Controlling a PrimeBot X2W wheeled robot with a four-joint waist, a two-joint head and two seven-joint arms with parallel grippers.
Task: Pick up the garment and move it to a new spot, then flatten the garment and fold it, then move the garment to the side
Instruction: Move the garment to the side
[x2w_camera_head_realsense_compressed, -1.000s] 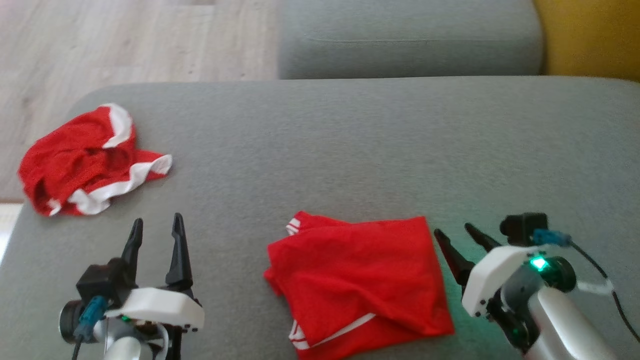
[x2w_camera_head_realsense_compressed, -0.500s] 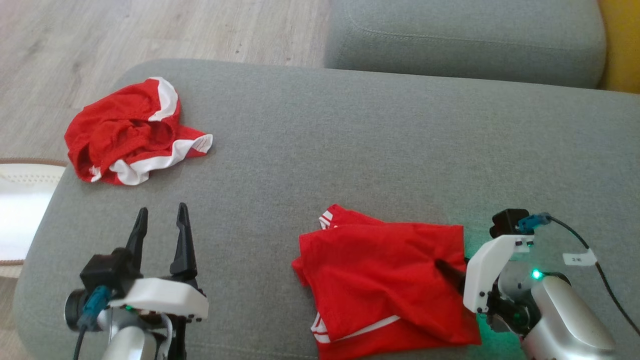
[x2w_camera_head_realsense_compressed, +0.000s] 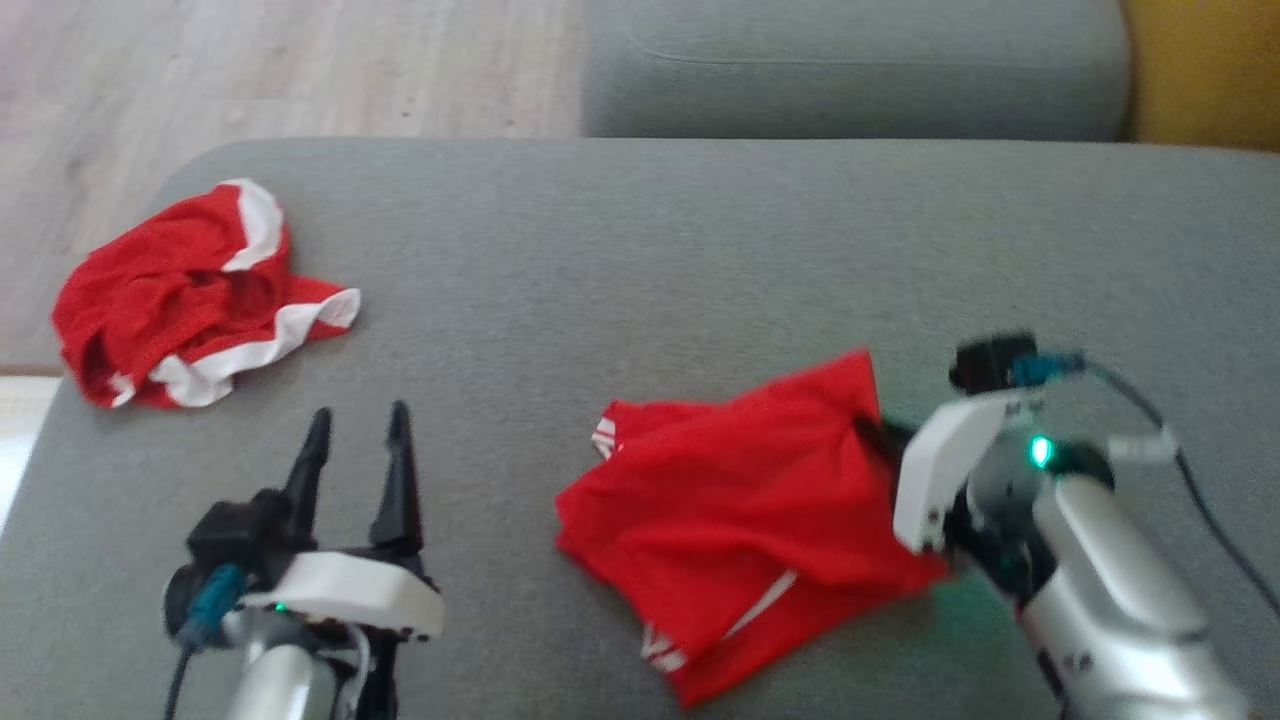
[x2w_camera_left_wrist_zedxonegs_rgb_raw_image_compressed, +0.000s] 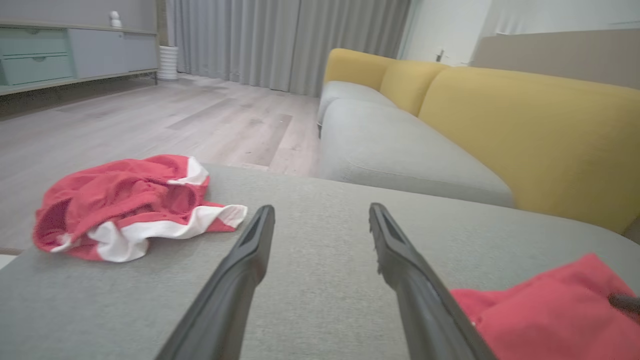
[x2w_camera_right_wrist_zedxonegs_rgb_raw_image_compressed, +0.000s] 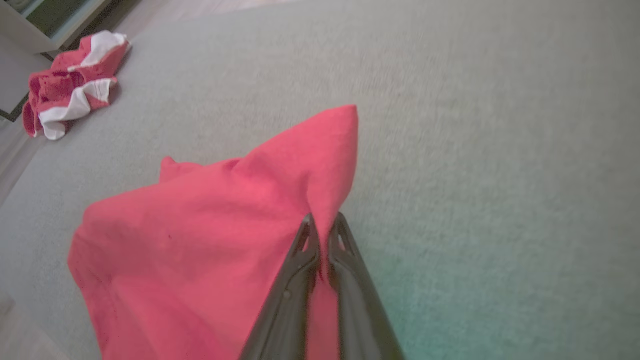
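Pinching the right corner of a red fabric garment with thin white stripes (x2w_camera_head_realsense_compressed: 730, 500), the right gripper (x2w_camera_right_wrist_zedxonegs_rgb_raw_image_compressed: 322, 222) holds it peaked above the grey upholstered cushion (x2w_camera_head_realsense_compressed: 640, 260), near the front edge. The left gripper (x2w_camera_head_realsense_compressed: 358, 425) hovers, fingers spread and empty. A second, crumpled red-and-white garment (x2w_camera_head_realsense_compressed: 190, 300) lies well apart at far left, making two garments.

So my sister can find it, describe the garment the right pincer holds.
On the grey seat, look by the right pincer. The red garment there is pinched at one corner; unlike the crumpled red-and-white heap far left, it is mostly plain.
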